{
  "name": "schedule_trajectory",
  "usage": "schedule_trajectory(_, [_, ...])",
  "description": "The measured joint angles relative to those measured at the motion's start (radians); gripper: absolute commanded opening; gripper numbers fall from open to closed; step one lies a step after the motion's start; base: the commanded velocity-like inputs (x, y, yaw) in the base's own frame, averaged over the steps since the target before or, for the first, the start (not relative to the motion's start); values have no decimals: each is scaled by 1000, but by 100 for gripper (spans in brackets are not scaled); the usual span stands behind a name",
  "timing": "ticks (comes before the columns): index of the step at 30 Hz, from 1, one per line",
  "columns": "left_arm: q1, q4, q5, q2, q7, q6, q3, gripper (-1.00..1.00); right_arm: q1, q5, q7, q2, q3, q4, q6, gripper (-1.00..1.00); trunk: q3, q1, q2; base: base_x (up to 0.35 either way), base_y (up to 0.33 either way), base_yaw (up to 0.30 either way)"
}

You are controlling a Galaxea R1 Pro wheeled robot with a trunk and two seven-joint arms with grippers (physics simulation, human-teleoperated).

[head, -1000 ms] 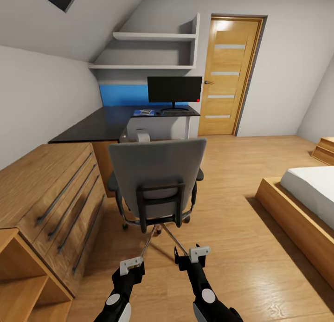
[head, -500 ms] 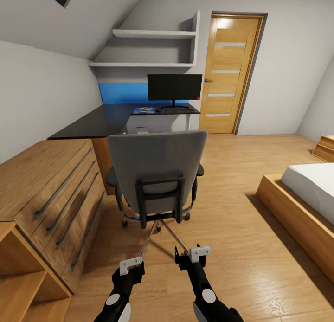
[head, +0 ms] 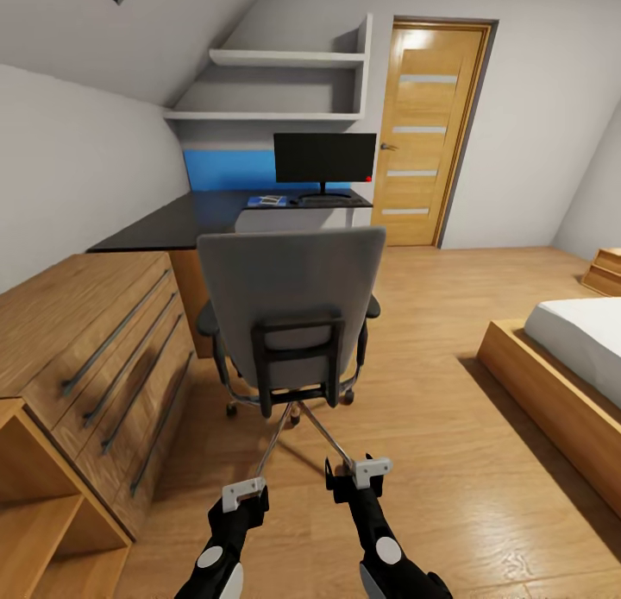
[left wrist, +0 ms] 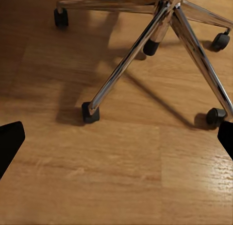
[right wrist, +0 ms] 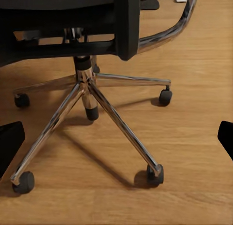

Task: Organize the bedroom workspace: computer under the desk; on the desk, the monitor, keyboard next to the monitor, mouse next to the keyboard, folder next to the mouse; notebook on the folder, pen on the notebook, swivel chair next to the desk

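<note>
With both the left gripper [head: 245, 493] and right gripper [head: 357, 472] open, empty and low, the grey upholstered swivel chair [head: 291, 323] on its chrome castor base [left wrist: 145, 45] stands just ahead, well short of the glossy black desk [head: 185, 223] beyond; an off-centre push risks spinning or rolling it askew.

Both tools [head: 245, 494] [head: 358, 474] low, jaws apart
</note>
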Motion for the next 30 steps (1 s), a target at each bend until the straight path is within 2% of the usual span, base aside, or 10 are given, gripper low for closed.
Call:
schedule_trajectory(11, [0,0,0,0,0,-28,0,100,0,-1,0,0,0,0,0,100,-34,42,-77,0,0,0])
schedule_trajectory(30, [0,0,0,0,-1,-33,0,100,0,-2,0,-1,0,0,-1,100,-94,115,-210,0,0,0])
